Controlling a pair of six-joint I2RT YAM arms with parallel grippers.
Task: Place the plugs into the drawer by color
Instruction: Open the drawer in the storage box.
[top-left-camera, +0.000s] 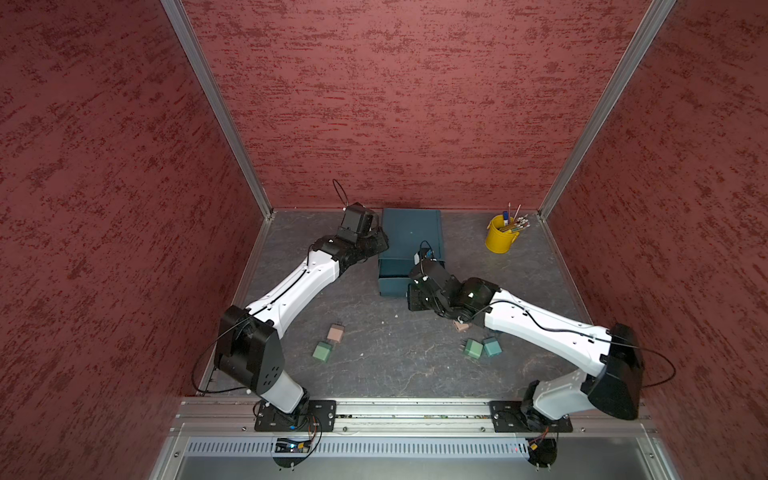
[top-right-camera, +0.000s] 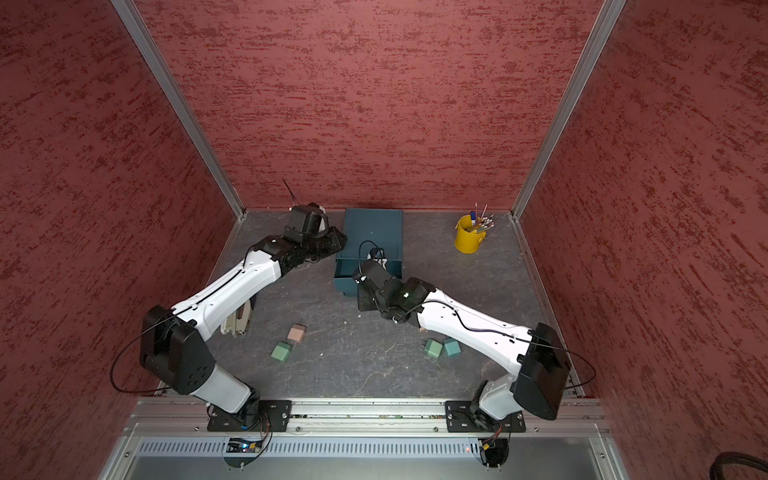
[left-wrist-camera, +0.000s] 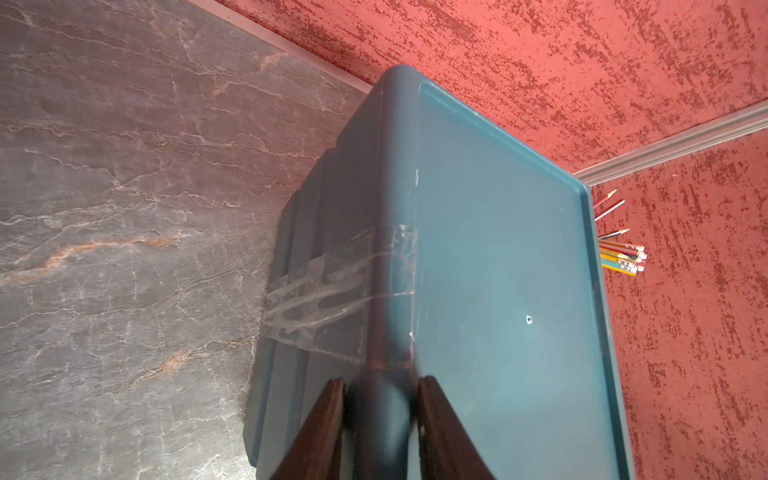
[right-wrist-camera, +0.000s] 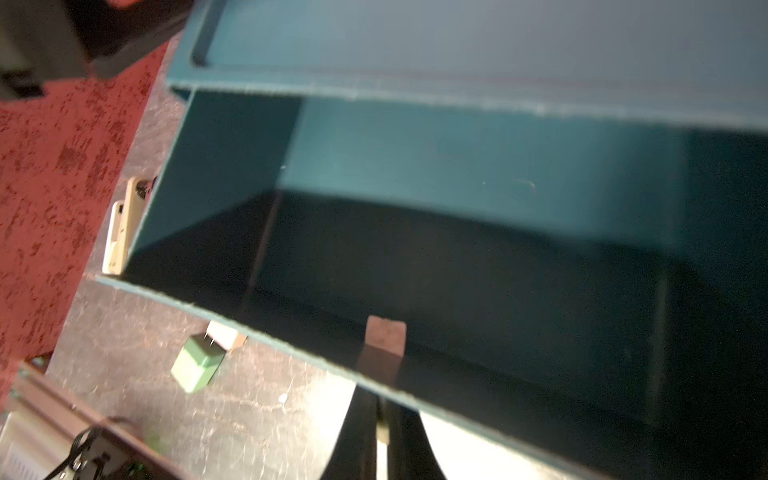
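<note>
The dark teal drawer chest (top-left-camera: 411, 232) (top-right-camera: 372, 232) stands at the back. Its top drawer (top-left-camera: 392, 278) (right-wrist-camera: 457, 174) is pulled out, dark inside. My right gripper (right-wrist-camera: 381, 415) is shut on the small white pull tab (right-wrist-camera: 381, 436) at that drawer's front. My left gripper (left-wrist-camera: 380, 384) is shut across the chest's rounded upper side edge (left-wrist-camera: 395, 257). On the table lie a pink plug (top-left-camera: 336, 332), a green plug (top-left-camera: 322, 352) (right-wrist-camera: 197, 368), another green plug (top-left-camera: 473, 348), a teal plug (top-left-camera: 492, 347) and a pink plug (top-left-camera: 460, 326) half under my right arm.
A yellow pen bucket (top-left-camera: 500, 239) (top-right-camera: 469, 239) stands at the back right; its pencils (left-wrist-camera: 619, 257) show past the chest. A cream-coloured object (top-right-camera: 239, 320) lies under my left forearm. Red walls close in three sides. A pinkish-brown patch (right-wrist-camera: 385, 336) shows inside the drawer's front wall.
</note>
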